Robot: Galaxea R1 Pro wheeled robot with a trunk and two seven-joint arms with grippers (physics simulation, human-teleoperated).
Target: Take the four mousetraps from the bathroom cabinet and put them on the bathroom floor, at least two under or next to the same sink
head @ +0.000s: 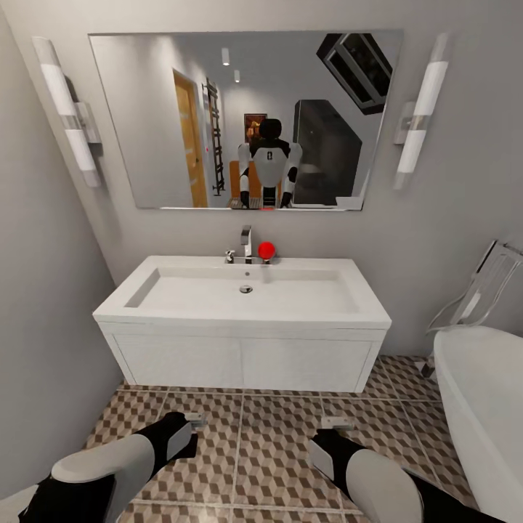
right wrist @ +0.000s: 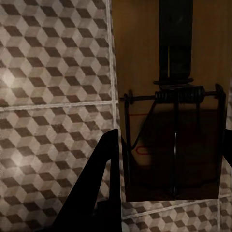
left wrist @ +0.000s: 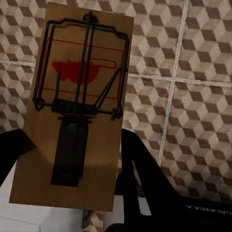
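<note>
Over the tiled floor (head: 254, 436) by the sink (head: 243, 319), each tool (head: 192, 420) (head: 335, 423) is clamped on a mousetrap (left wrist: 72, 111) (right wrist: 169, 121): light, stiff wood, held by the edges, away from the spring.

One sink (head: 242, 312) hangs on the wall, and everything else is counted from it. One chrome tap (head: 246, 243) stands at its back edge, with one red ball (head: 266, 250) just beside the tap. One mirror (head: 243, 116) hangs above the sink, and two wall lamps flank that mirror, one (head: 69, 109) on each side (head: 421, 109). One white bathtub (head: 483, 407) stands beside the sink. Two grippers hover over the bathroom floor (head: 269, 436) in front of the sink, the left gripper (head: 195, 418) and the right gripper (head: 335, 422). Two mousetraps are counted, one mousetrap (left wrist: 72, 106) between the left fingers and the other (right wrist: 169, 106) between the right ones.
</note>
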